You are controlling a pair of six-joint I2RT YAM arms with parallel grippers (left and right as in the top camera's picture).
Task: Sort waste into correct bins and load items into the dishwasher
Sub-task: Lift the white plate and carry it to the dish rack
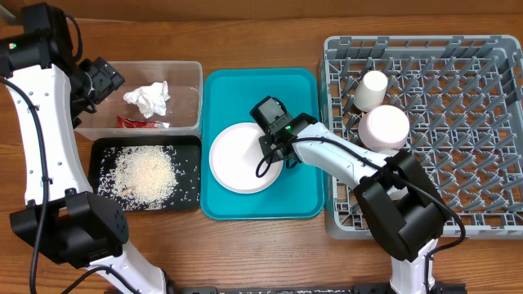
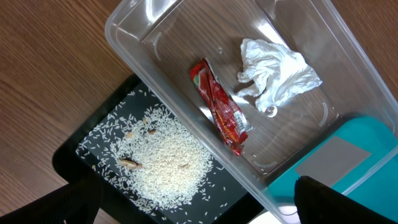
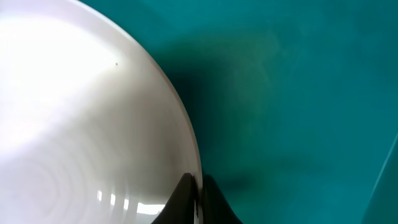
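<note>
Closest to the lens is the white plate [image 3: 81,106], its rim running straight down into the right gripper [image 3: 198,199], whose two dark fingers are pinched together with the plate's edge caught between them. The overhead view puts that grip on the plate's right side, with the plate lying flat on the teal tray [image 1: 306,196], so by my reading the step in hand is the dish loading. Waste looks sorted: the crumpled tissue [image 2: 273,71] and red snack wrapper [image 2: 221,109] lie apart inside the clear tub [image 2: 143,56], and the rice [image 2: 168,158] is heaped in the black tray [image 2: 81,149] just beside it. Over at the tub's left end hangs the left gripper [image 1: 105,82], fingers spread wide and holding nothing. To the right, the grey dish rack [image 1: 458,147] carries a small white cup [image 1: 372,88] and a pale pink round dish [image 1: 384,126] near its left wall. Next up, I'd say, is lifting the plate by that rim, carrying it over the rack wall, tipping it on edge and slotting it between free pegs. With so thin a pinch, a slip is the risk.
</note>
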